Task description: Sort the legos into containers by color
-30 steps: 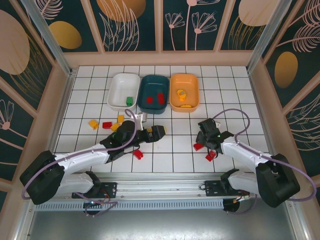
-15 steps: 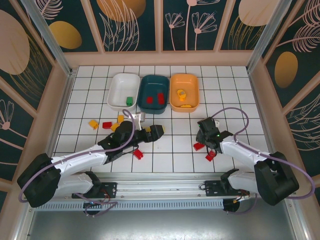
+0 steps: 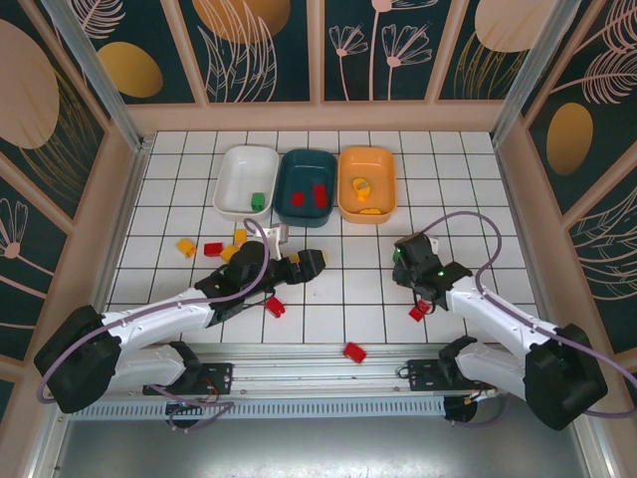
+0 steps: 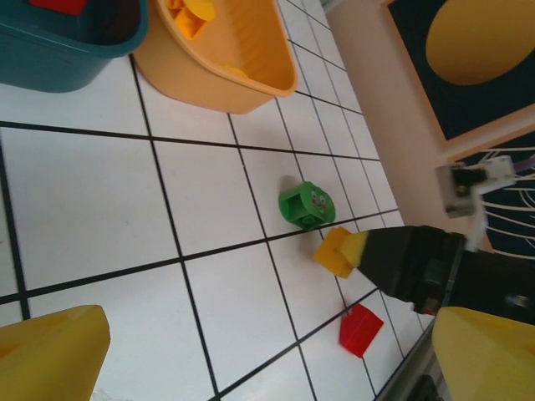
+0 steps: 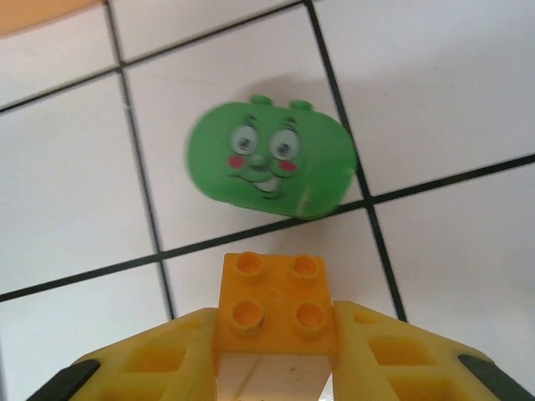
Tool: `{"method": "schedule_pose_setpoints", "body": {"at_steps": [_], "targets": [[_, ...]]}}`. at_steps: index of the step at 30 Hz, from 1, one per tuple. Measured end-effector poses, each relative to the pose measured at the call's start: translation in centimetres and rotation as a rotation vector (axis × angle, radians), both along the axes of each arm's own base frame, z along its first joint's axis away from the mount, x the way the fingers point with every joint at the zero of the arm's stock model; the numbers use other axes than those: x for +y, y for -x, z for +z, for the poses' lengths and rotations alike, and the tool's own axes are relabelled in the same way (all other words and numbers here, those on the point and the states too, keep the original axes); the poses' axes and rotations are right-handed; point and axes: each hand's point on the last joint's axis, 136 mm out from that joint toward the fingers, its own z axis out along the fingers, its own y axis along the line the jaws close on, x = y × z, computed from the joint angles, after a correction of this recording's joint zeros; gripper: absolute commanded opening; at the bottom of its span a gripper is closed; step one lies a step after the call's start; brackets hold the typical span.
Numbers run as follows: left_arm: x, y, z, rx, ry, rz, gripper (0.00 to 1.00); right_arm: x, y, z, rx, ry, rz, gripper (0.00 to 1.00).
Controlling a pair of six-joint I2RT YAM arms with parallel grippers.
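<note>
Right now my right pincer (image 5: 276,322) is pinching a yellow-orange four-stud brick (image 5: 274,302) by its sides, low over the white tiled tabletop (image 5: 67,192). Just beyond it a green smiling-face brick (image 5: 267,159) lies on the tiles, apart from the one I hold.

My left pincer (image 4: 272,317) is spread wide with nothing between its yellow fingers (image 4: 50,351), over bare tile near the middle of the tabletop.

From above, three trays sit side by side at the far end. The white tray (image 3: 244,169) holds a small green brick (image 3: 258,200), the dark teal tray (image 3: 304,171) two red bricks (image 3: 319,191), and the orange tray (image 3: 378,164) some yellow-orange pieces (image 3: 360,185).

Loose on the tiles, one red brick (image 3: 419,312) lies beside my right arm. Another red one (image 3: 353,351) sits at the near edge and a third red brick (image 3: 275,307) by my left arm. A cluster of yellow and red bricks (image 3: 213,248) lies further left.
</note>
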Motion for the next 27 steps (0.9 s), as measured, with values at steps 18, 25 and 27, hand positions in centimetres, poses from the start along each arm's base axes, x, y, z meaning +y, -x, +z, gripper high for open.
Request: {"method": "schedule_pose_setpoints", "body": {"at_steps": [18,25,27], "targets": [[2.6,-2.0,-0.3,0.002,-0.067,0.148,0.99,3.6,-8.8,6.4,-0.182,0.025,0.055,0.31],[4.0,-2.9,-0.2,0.016,-0.062,0.194,0.99,5.1,-18.1,6.9,-0.243,0.029,0.042,0.3],[4.2,-2.9,0.1,0.012,-0.056,0.197,0.99,5.5,-20.4,5.8,-0.233,0.046,0.05,0.3]]}}
